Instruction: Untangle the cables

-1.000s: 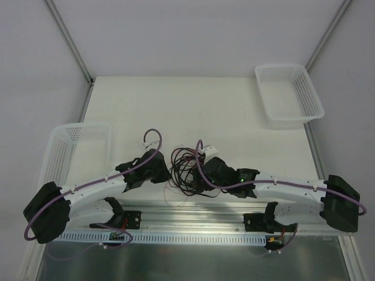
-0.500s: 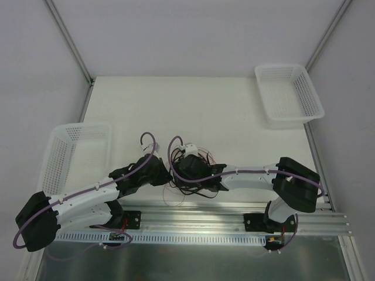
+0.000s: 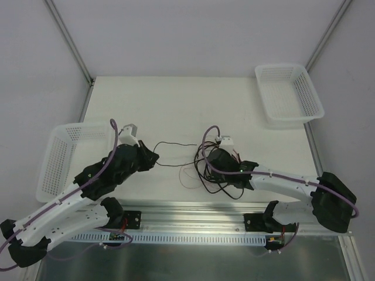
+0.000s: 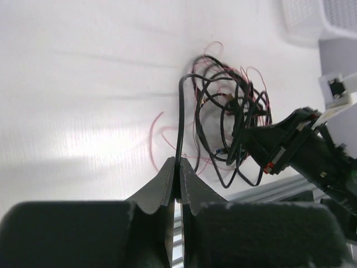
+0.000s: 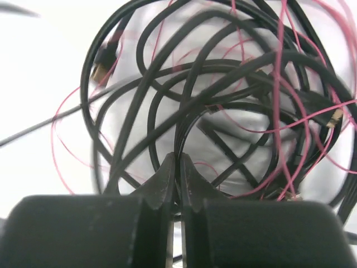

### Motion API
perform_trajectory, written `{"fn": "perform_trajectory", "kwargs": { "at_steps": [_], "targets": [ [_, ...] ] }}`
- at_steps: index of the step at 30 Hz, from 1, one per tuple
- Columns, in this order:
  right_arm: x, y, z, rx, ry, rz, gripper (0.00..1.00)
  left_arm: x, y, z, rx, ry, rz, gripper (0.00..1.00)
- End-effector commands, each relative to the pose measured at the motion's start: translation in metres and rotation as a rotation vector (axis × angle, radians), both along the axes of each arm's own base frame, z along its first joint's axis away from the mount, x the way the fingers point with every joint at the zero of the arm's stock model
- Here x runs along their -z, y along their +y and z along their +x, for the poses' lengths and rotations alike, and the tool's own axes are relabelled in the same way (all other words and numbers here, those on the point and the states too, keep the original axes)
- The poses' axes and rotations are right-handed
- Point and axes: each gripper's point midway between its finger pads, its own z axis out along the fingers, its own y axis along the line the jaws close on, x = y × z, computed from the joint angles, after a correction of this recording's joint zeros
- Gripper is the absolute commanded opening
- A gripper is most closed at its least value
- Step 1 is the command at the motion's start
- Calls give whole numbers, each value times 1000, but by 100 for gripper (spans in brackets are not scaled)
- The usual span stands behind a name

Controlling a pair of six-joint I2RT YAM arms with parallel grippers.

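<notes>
The cables (image 3: 222,178) lie as a tangle of black loops with a fine red wire in front of the right arm. My right gripper (image 3: 206,165) reaches into the tangle from the right. In the right wrist view it (image 5: 178,160) is shut on a black loop, with the red wire (image 5: 277,111) crossing the loops beyond. My left gripper (image 3: 155,159) stands apart to the left, shut on one black strand (image 3: 176,165) that stretches back to the tangle. The left wrist view shows that strand (image 4: 181,117) rising from the left gripper (image 4: 178,166) toward the cables (image 4: 228,125).
A white mesh basket (image 3: 58,155) sits at the table's left edge under the left arm. A second white basket (image 3: 290,96) stands at the back right. The metal rail (image 3: 193,218) runs along the near edge.
The left gripper has pulled away to the left, drawing a black strand out of the tangle. The right gripper has shut on a loop and shifted right with the bundle.
</notes>
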Motion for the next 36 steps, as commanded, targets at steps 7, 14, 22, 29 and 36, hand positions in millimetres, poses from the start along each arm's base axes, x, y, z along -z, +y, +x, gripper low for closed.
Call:
{"fn": "perform_trajectory", "kwargs": {
  "at_steps": [7, 14, 22, 29, 36],
  "targets": [
    [-23, -105, 1, 195, -53, -127, 1, -105, 73, 3, -155, -250, 98, 0],
    [-47, -138, 4, 245, -83, -166, 1, -122, 104, -5, -210, -277, 178, 0],
    [-30, -155, 0, 298, 4, -166, 1, -207, 150, -22, -287, -430, 156, 0],
    [-14, -165, 0, 346, 64, -160, 1, -270, 175, -28, -323, -549, 192, 0],
    [-15, -170, -1, 340, 77, -154, 6, -282, 157, -19, -257, -561, 249, 0]
  ]
}}
